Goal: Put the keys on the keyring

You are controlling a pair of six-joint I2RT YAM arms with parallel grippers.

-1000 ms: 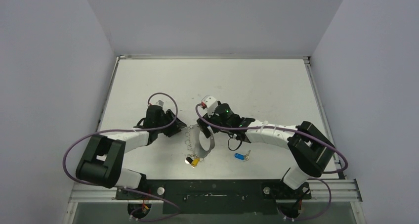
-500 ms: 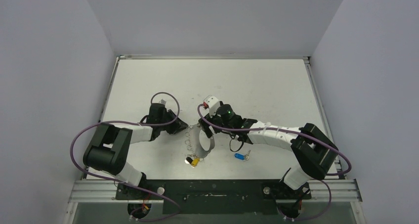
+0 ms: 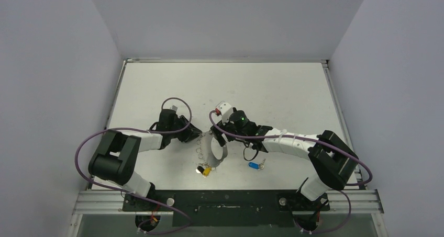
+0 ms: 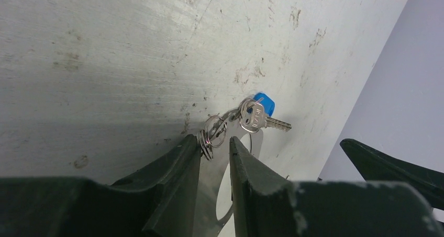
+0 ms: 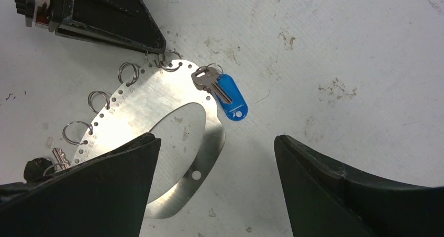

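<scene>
The keyring is a flat silvery plate (image 5: pixel 141 103) with an oval cut-out and small split rings (image 5: pixel 128 72) along its edge. A key with a blue tag (image 5: pixel 230 98) hangs on one ring. My left gripper (image 4: pixel 215 139) is at the plate's (image 4: pixel 257 143) far edge, its jaws a narrow gap apart. A small ring (image 4: pixel 207 144) rests against one fingertip, not clamped. My right gripper (image 5: pixel 217 137) is open wide just above the plate. A yellow-headed key (image 3: pixel 207 170) and a black-headed one (image 3: pixel 199 169) lie at the plate's (image 3: pixel 218 153) near end. A loose blue key (image 3: pixel 254 165) lies to the right.
Both arms (image 3: pixel 141 142) meet at mid-table, their purple cables (image 3: pixel 175 103) looping above them. A black loop (image 3: pixel 247 153) hangs under the right forearm (image 3: pixel 285 141). The black base rail (image 3: pixel 225 201) runs along the near edge. White walls enclose the table on three sides.
The left gripper has edged right, up to the rings on the plate's edge. The right arm barely moved. Keys and plate lie as before.
</scene>
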